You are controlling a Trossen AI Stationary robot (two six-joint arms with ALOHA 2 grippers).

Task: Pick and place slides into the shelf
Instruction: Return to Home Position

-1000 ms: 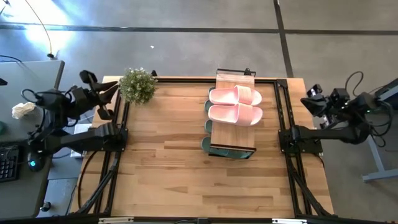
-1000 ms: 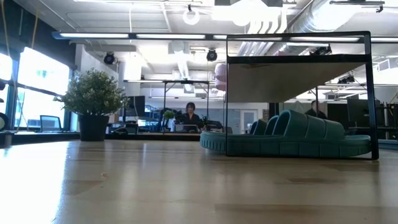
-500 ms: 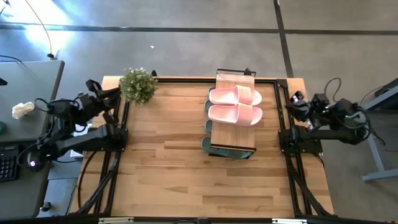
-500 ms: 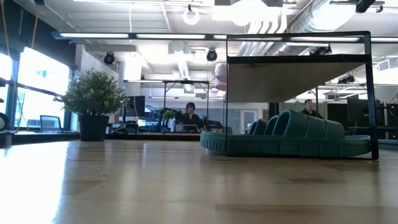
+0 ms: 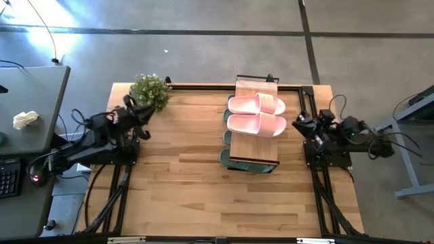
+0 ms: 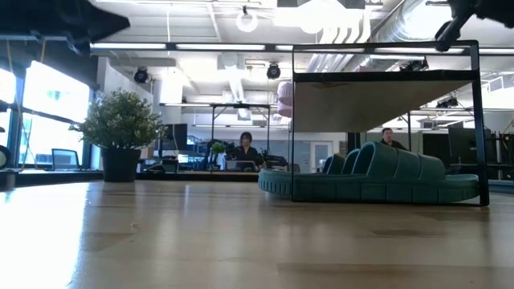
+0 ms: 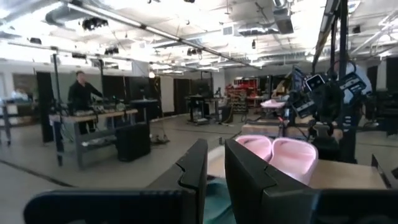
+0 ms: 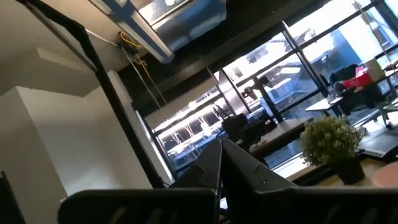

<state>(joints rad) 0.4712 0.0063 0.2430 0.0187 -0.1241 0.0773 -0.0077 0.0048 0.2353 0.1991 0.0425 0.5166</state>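
The shelf (image 5: 254, 146) stands on the table right of its middle. Two pink slides (image 5: 256, 114) lie side by side on its top. Green slides (image 6: 377, 172) rest on their soles under it, and their ends (image 5: 225, 137) stick out at its left side. My left gripper (image 5: 142, 112) hangs over the table's left edge near the plant, its fingers (image 7: 249, 180) a narrow gap apart with nothing between them. My right gripper (image 5: 298, 123) hangs over the table's right edge beside the shelf, shut (image 8: 221, 163) and empty.
A potted plant (image 5: 149, 93) stands at the far left corner, close to my left gripper. Dark frame rails (image 5: 308, 122) run along the table's left and right edges. Bare tabletop (image 5: 203, 196) lies in front of the shelf. People show in the room behind.
Both arms have sunk and swung inward. My left gripper has come from over the table's left edge toward the plant. My right gripper has come from beyond the right edge toward the shelf. The slides and the shelf have stayed put.
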